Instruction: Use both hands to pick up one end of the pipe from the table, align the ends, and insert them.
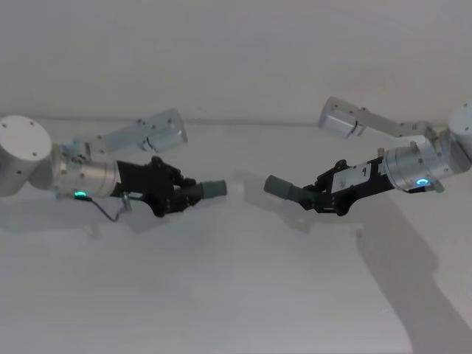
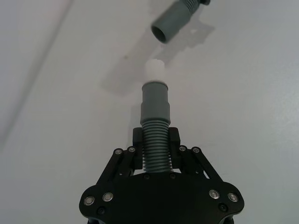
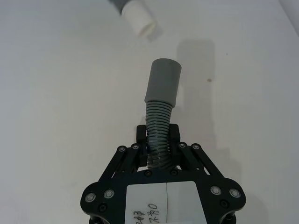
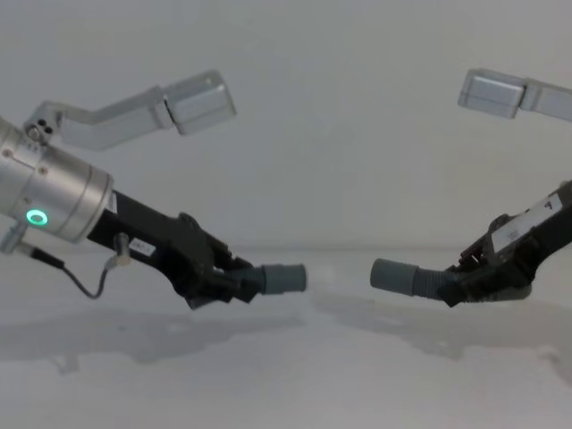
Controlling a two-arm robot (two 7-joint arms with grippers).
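Note:
Both pieces of the pipe hang above the white table (image 1: 236, 295), their ends facing each other across a small gap. My left gripper (image 1: 181, 195) is shut on the corrugated part of one piece; its grey cuff (image 1: 212, 189) carries a small white tip (image 2: 155, 70). My right gripper (image 1: 318, 198) is shut on the other piece, whose open grey cuff (image 1: 279, 187) points left. From the left wrist, the held cuff (image 2: 155, 100) points at the other cuff (image 2: 170, 23), which lies slightly off its axis. In the chest view the two cuffs (image 4: 284, 279) (image 4: 393, 274) sit at nearly the same height.
Silver camera brackets (image 1: 162, 131) (image 1: 343, 118) stick out above each wrist. A thin black cable (image 1: 110, 212) loops under the left wrist. The white table stretches bare below and in front of both arms, with a plain wall behind.

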